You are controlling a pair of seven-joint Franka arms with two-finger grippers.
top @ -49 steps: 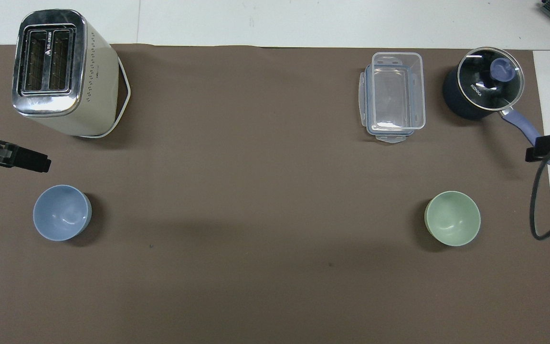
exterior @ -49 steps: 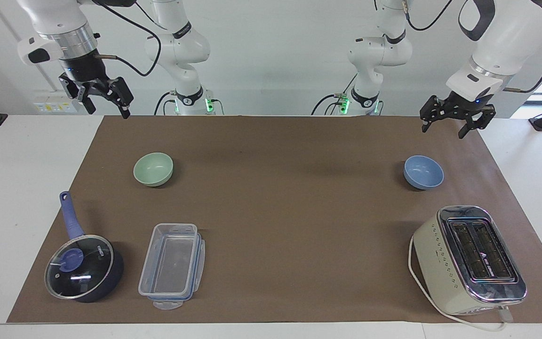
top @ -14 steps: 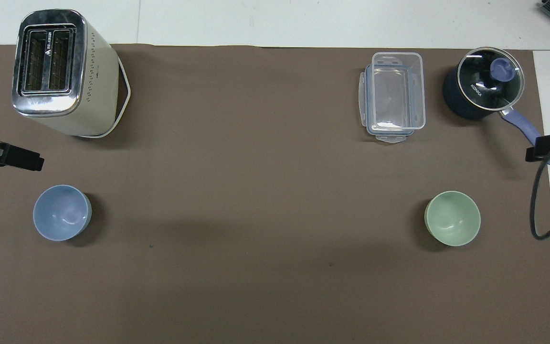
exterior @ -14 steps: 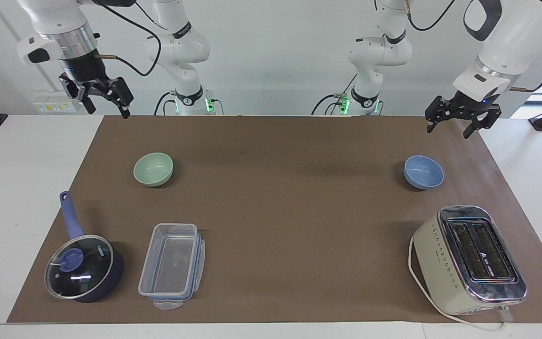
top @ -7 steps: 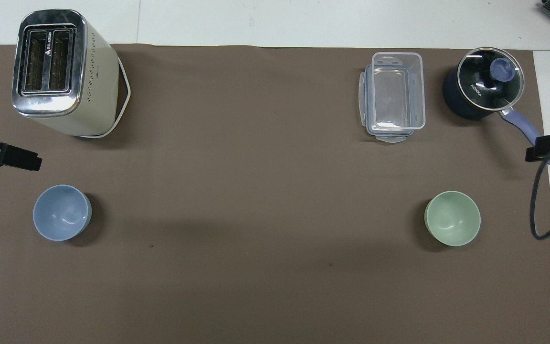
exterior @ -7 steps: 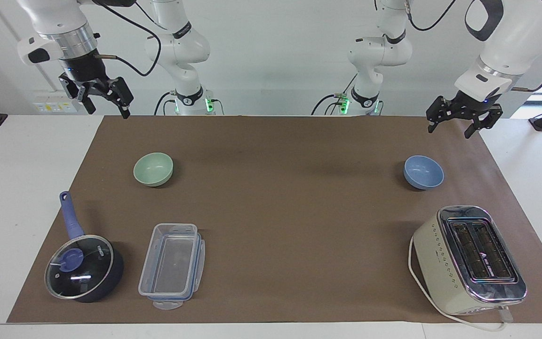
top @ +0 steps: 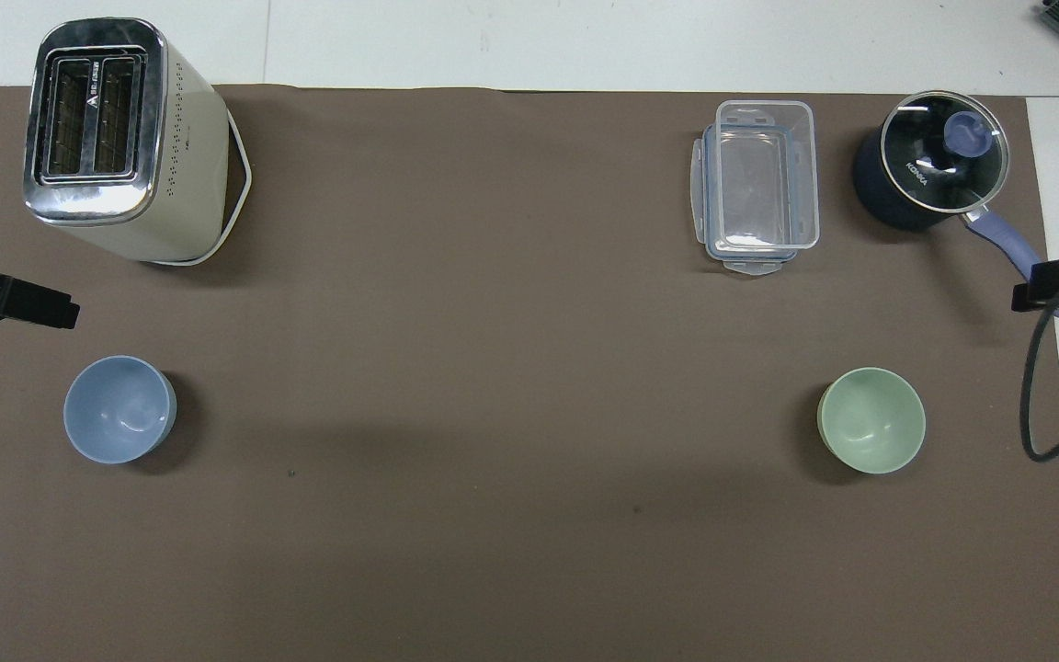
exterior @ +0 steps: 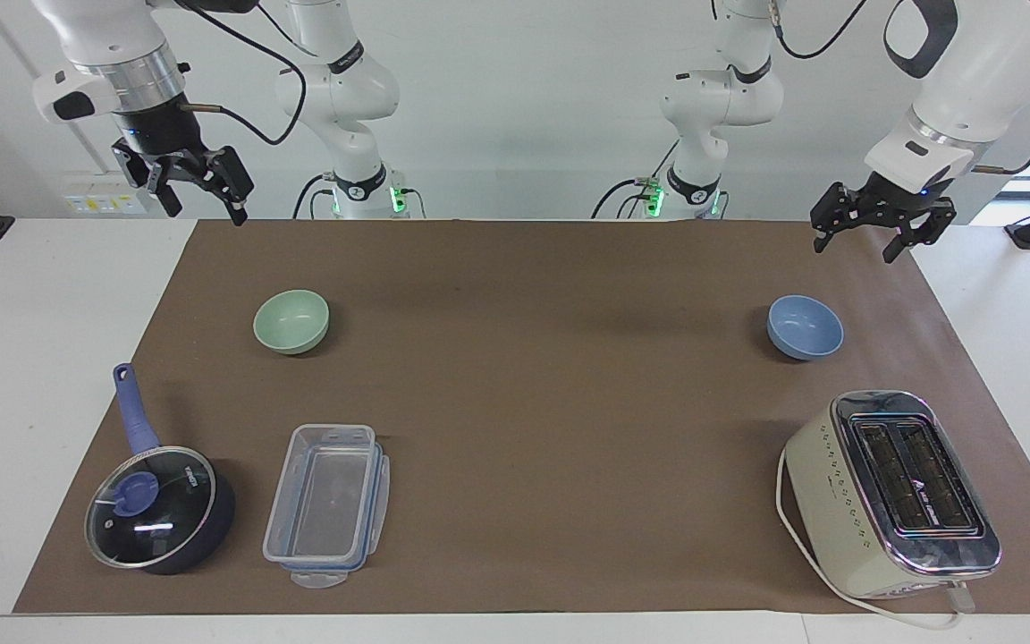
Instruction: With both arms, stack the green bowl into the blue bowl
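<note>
Two white robot arms hang above a table covered by a brown mat (exterior: 551,420), seen from across it. The right gripper (exterior: 198,192), upper left of the frame, waits over the mat's edge with its jaws spread wide and empty. The left gripper (exterior: 870,233), upper right, hovers above the mat's corner, jaws likewise wide apart, holding nothing.

A cream toaster (exterior: 890,492) stands at lower right with its white cord trailing. A dark blue lidded saucepan (exterior: 157,510) sits at lower left, a clear plastic food container (exterior: 329,503) just beside it. The green bowl (exterior: 291,321) rests upright at middle left; the blue bowl (exterior: 805,327) rests upright at middle right, well apart from it. Neither is touched.

The task looks barely begun: this is the approach step. Next, the right gripper would likely need to descend onto the green bowl's rim, while the left gripper goes to the blue bowl.

The mat lies flat on a white table (exterior: 41,358), with a plain pale wall above.
</note>
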